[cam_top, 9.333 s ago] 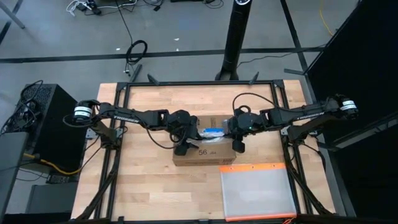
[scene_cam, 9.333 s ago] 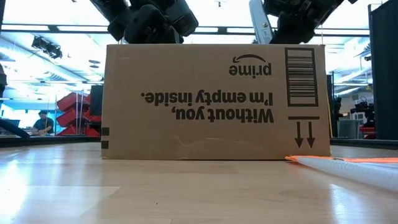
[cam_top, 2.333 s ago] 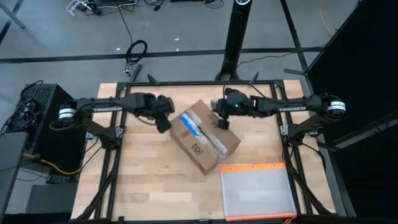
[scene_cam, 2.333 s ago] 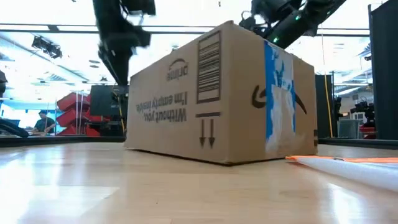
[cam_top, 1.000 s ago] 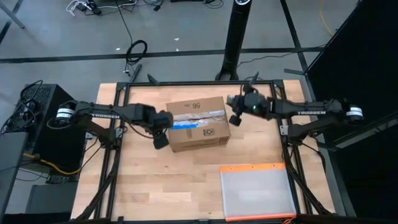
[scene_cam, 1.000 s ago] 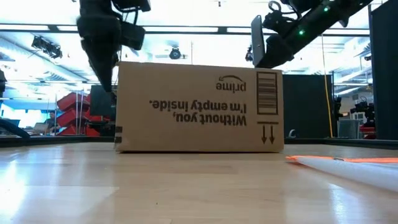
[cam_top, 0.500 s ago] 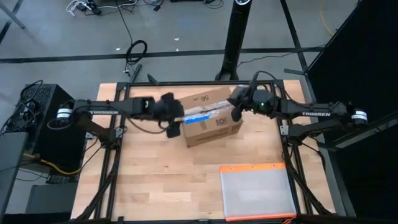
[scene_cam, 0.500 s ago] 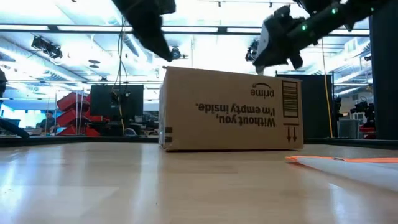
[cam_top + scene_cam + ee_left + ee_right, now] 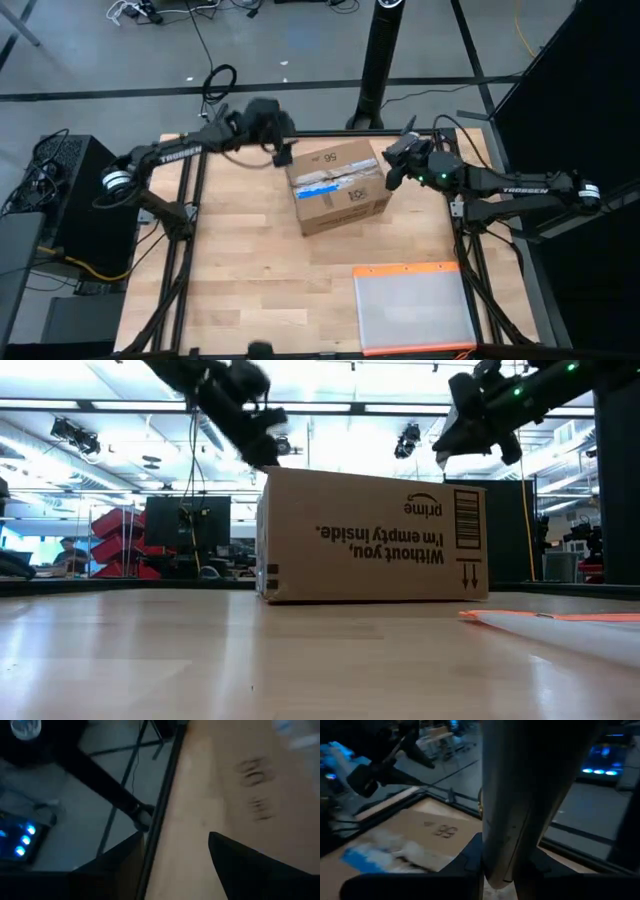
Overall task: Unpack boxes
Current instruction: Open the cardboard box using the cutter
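The brown cardboard box (image 9: 338, 188) rests on its base on the table, slightly askew, with a blue-and-white label and tape on top and "56" near its far edge. The low view shows its printed side (image 9: 370, 535). My left gripper (image 9: 282, 152) stands open at the box's far left top corner (image 9: 268, 468). My right gripper (image 9: 392, 172) hovers by the box's far right corner, higher than its top (image 9: 478, 420), shut on a pale grey flat tool (image 9: 520, 795). My left gripper is close to the box's far left top corner; I cannot tell whether it touches. My right gripper pinches the pale tool's lower end (image 9: 500, 865) between its two dark fingers (image 9: 470, 862). The tool runs on forward along the fingers, clear of the table.
A flat clear pouch with an orange edge (image 9: 412, 308) lies on the table at the near right. The table's black frame rail (image 9: 330, 133) runs just behind the box. Bare wood (image 9: 240, 260) spreads to the left and near side of the box.
The box has slid a little toward the table's right and far edges and turned slightly, then stayed. My left gripper has swung from the box's near left side toward the far edge, turning as it went. My right gripper has drawn back a little rightward and rolled.
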Controlling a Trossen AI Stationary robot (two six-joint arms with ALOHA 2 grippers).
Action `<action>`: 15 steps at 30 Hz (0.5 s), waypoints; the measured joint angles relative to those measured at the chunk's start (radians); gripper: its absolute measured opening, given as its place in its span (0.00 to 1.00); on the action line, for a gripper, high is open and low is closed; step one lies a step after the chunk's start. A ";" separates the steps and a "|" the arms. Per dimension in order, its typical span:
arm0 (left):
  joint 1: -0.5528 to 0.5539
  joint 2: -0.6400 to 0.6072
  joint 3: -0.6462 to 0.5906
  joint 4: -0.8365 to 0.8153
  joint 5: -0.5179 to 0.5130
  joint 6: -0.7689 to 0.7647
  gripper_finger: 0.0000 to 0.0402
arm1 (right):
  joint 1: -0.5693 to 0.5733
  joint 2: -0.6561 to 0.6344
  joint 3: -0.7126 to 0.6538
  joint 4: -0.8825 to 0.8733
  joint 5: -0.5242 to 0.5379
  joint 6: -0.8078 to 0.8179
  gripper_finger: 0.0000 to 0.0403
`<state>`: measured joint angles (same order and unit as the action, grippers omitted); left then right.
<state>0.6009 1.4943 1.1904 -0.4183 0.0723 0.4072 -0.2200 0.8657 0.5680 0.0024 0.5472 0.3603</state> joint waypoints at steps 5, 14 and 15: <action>0.093 0.056 -0.001 -0.090 0.135 0.008 0.53 | -0.026 0.028 -0.004 -0.007 0.017 0.032 0.11; -0.023 0.046 -0.001 -0.337 0.228 -0.109 0.53 | -0.098 0.109 -0.004 0.024 -0.047 -0.003 0.11; -0.050 0.033 -0.001 -0.362 0.226 -0.122 0.53 | -0.101 0.110 -0.004 0.035 -0.052 -0.011 0.11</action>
<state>0.5507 1.5278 1.1892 -0.7798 0.2982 0.2852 -0.3209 0.9760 0.5644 0.0373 0.4954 0.3491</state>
